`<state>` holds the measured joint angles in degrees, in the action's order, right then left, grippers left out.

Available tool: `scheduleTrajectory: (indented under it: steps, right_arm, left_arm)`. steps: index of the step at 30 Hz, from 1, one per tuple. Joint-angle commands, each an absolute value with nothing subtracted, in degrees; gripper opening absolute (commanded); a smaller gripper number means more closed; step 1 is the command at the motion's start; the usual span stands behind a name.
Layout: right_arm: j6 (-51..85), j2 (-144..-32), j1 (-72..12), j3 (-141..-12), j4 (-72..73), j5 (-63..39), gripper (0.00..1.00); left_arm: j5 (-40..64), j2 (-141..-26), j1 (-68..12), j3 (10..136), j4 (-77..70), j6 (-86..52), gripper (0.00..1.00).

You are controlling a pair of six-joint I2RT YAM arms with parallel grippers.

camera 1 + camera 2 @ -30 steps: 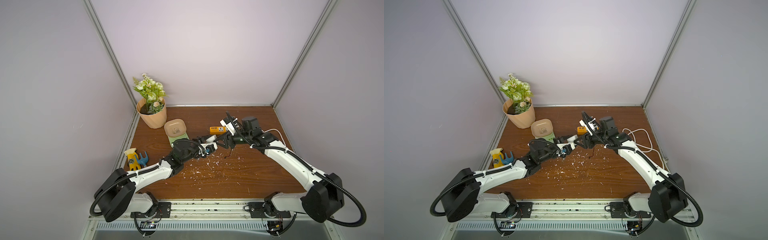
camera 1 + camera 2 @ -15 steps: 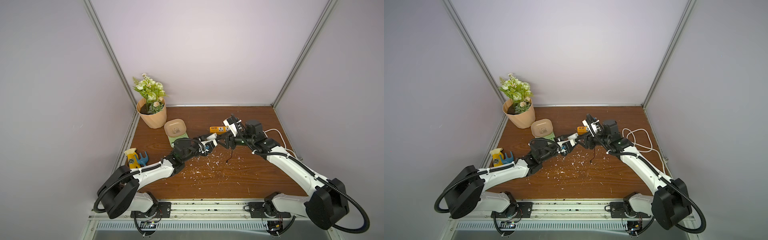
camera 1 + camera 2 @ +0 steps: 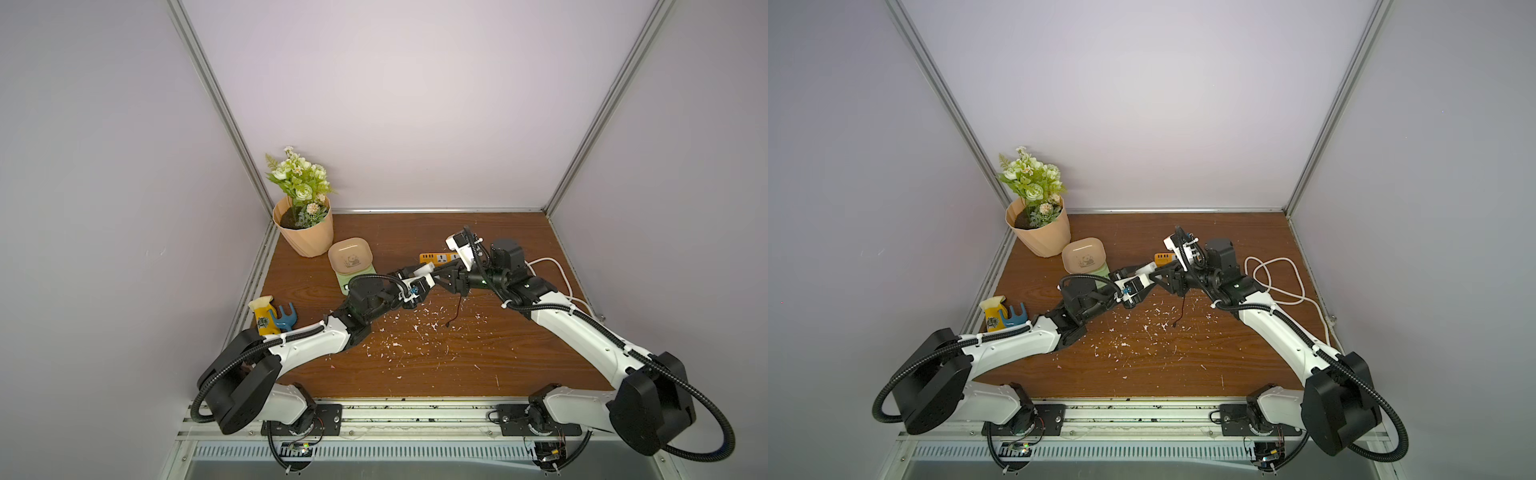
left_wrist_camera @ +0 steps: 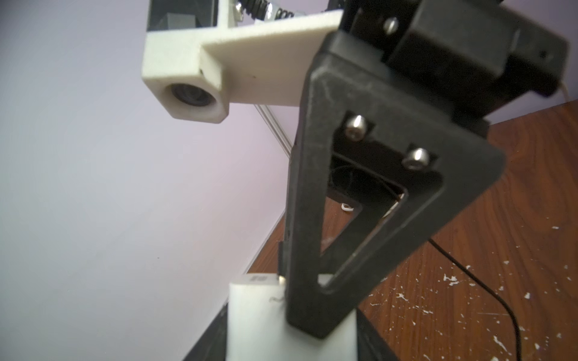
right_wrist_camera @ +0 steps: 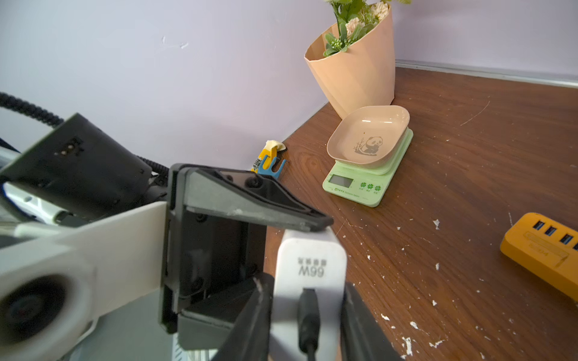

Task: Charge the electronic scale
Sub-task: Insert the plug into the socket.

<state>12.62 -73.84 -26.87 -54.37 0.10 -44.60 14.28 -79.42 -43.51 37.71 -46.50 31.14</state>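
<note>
In both top views the two arms meet high over the middle of the worktop (image 3: 436, 374). The white charger (image 3: 424, 269) (image 3: 1144, 268) sits between the left jaws and the right jaws, one set at each end. A thin black cable (image 3: 457, 305) hangs from the right jaws' end down to the wood. The electronic scale (image 3: 353, 264) (image 3: 1086, 259) stands on the worktop on the left jaws' side, just behind that arm's wrist and apart from both sets of jaws. The orange power strip (image 3: 436, 257) lies just beyond the jaws.

From the left wrist, the left jaws are clamped on the charger (image 4: 259, 322), with a dark finger (image 4: 212, 340) on each flank. One triangular finger (image 4: 312, 187) of the right jaws lies against the charger in front of them.

From the right wrist, the right jaws stand partly closed and grip the charger (image 5: 309, 250) at its cable end. Both fingers (image 5: 250, 322) sit flush on its sides, and the cable's plug (image 5: 308, 312) lies between them. A finger (image 5: 250, 203) of the left jaws bears on the far end. The scale (image 5: 369, 184) sits well past the jaws, just beside the flower pot (image 5: 359, 72). The power strip (image 5: 544, 247) lies off to one side.
</note>
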Motion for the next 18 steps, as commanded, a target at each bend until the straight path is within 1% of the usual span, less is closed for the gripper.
scheduleTrajectory:
  steps: [1,7,10,13,15,16,17,18]
  right_arm:
    - [13.45,-74.73,-26.96,-54.60,2.47,-46.58,0.36]
    - [14.31,-76.14,-26.94,-55.51,3.16,-47.17,0.42]
    - [14.44,-76.46,-26.98,-55.84,3.34,-47.24,0.42]
    - [14.12,-76.32,-26.96,-55.99,3.28,-47.21,0.33]
    - [13.75,-76.03,-26.98,-56.21,3.28,-47.11,0.25]
    - [13.62,-75.79,-26.98,-56.18,3.34,-46.95,0.19]
    - [13.41,-75.52,-26.94,-56.07,3.45,-46.79,0.16]
    - [13.22,-75.28,-26.96,-56.01,3.46,-46.46,0.15]
  left_arm:
    - [13.93,-79.31,-43.65,39.29,-50.68,30.23,0.36]
    - [14.00,-79.38,-43.62,38.95,-51.49,30.29,0.37]
    - [13.95,-79.37,-43.66,38.85,-51.68,30.32,0.37]
    - [13.80,-79.51,-43.68,38.93,-51.60,30.58,0.37]
    - [13.73,-79.63,-43.67,38.85,-51.63,30.62,0.37]
    - [13.85,-79.71,-43.63,38.87,-51.64,30.55,0.38]
    - [13.82,-79.86,-43.64,38.91,-51.59,30.42,0.39]
    - [13.77,-80.01,-43.68,38.93,-51.52,30.26,0.42]
